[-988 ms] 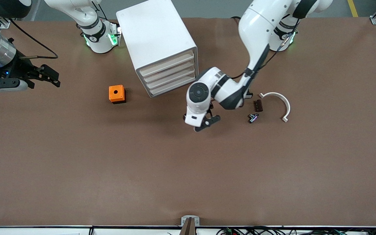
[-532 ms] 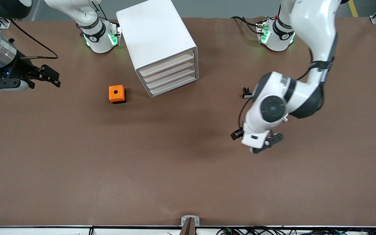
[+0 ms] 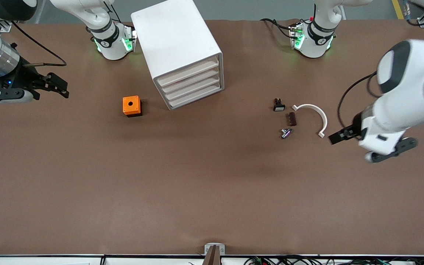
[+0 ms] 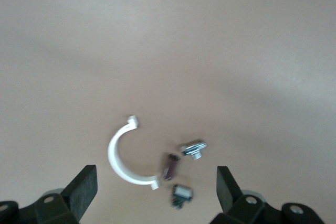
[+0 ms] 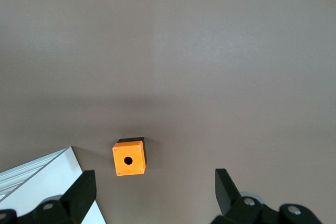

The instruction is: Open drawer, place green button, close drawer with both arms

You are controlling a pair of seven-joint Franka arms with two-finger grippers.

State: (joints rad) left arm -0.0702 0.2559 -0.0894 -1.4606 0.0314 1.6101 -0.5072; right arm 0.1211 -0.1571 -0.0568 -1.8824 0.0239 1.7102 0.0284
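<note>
The white cabinet [image 3: 177, 44] stands near the arms' bases with all of its tray drawers shut; the lower two drawers [image 3: 193, 92] sit flush. The tiny button [image 3: 286, 133] [image 4: 193, 149] lies on the table among small parts, toward the left arm's end. My left gripper [image 3: 370, 145] [image 4: 156, 184] hangs open and empty over bare table beside the white arc [image 3: 313, 114]. My right gripper [image 3: 54, 87] [image 5: 155, 190] waits open and empty at the right arm's end, with nothing between its fingers.
An orange cube with a round hole [image 3: 131, 106] [image 5: 129, 158] sits beside the cabinet. Near the button lie a small black piece with a white face [image 3: 279, 105] [image 4: 181, 194], a brown piece [image 3: 291, 119] [image 4: 170, 166] and the white arc [image 4: 122, 156].
My left arm has swung from in front of the cabinet, over the small parts, out toward its own end of the table. The right arm has not moved.
</note>
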